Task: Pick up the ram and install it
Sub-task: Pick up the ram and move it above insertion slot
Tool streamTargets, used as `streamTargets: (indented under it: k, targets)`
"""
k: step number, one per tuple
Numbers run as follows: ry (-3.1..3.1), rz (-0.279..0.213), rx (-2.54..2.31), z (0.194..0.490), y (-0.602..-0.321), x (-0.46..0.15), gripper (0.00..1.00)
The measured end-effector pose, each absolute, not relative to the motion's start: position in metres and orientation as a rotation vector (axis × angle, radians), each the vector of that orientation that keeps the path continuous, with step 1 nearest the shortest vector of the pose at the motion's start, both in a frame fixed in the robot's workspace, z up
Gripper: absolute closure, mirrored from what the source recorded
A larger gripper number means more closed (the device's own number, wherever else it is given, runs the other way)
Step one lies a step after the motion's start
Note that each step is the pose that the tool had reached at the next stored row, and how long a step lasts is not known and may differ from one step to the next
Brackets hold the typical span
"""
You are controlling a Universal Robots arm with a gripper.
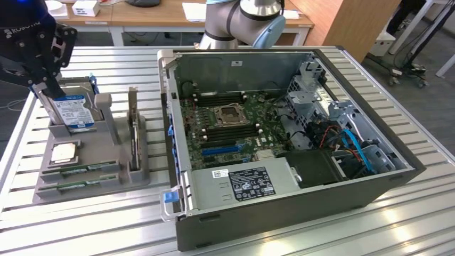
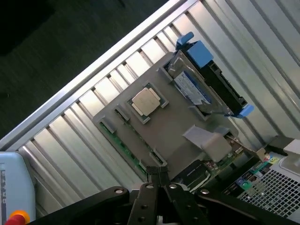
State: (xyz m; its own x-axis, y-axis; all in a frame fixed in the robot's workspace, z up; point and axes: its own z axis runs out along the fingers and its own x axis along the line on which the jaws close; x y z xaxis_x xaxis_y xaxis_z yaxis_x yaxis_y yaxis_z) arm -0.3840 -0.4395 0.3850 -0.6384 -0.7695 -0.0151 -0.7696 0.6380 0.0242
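gripper (image 2: pixel 157 172): tips pressed together, empty, above grey tray (image 1: pixel 106 181).
ram (image 1: pixel 76 171): in tray slot by cpu (image 1: pixel 64 153), apart from tips.
risk: closed tips can't straddle thin stick, may jab chips.
risk 2: off-ctr pinch, ram tilts, slips, hits hdd (image 1: pixel 73 112).

The ram (image 1: pixel 80 169) I'm after: thin green stick slotted in the gray holder (image 1: pixel 96 154), untouched, twin right beside.

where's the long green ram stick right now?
The long green ram stick lies in the grey holder tray at the exterior view's left, in its slot nearest the camera, just in front of the square silver processor chip.
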Motion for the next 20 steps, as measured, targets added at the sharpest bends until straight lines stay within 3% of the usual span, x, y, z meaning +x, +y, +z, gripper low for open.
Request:
streamTargets:
  k: [20]
  targets:
    - [2.557,0.043,-1.829,0.3842,-0.4395,-0.3840,0.90]
